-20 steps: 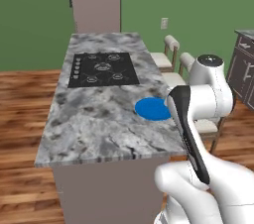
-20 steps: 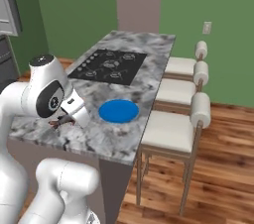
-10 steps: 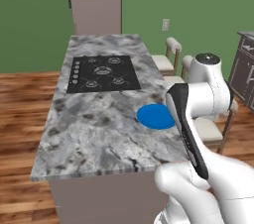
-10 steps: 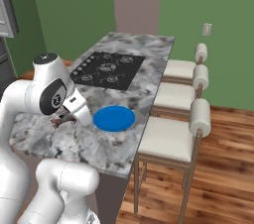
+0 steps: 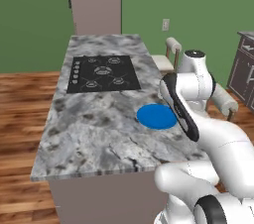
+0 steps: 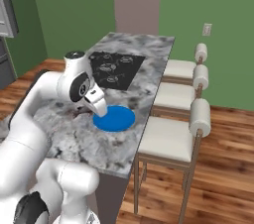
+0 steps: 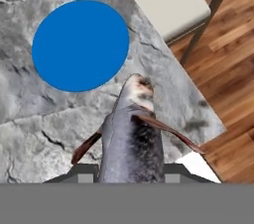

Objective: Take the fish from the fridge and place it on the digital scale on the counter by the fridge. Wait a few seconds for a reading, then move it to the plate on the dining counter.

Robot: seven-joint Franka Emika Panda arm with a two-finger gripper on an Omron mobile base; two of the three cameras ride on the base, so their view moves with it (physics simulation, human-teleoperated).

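My gripper (image 7: 130, 169) is shut on the fish (image 7: 131, 134), a grey-olive body with brownish fins that points away from the hand. It hangs over the dining counter (image 5: 94, 129) near its stool-side edge. The bright blue plate (image 7: 79, 44) lies flat just beyond the fish's nose and a little to the left. In the base views the plate (image 5: 157, 116) (image 6: 115, 118) sits on the marble right beside my arm's forearm and hand. The fridge and the digital scale are out of view; an edge of the other counter shows at the far right of the left base view.
A black cooktop (image 5: 101, 73) takes up the far half of the island. Pale stools (image 6: 171, 139) line its right side over a wooden floor. A tall brownish-grey column (image 5: 95, 2) stands at the island's far end. Bare marble (image 5: 89, 139) lies left of the plate.
Both base views have shifted, so the base has driven along the island; the plate now lies closer to the arm. The gripper stays shut on the fish.
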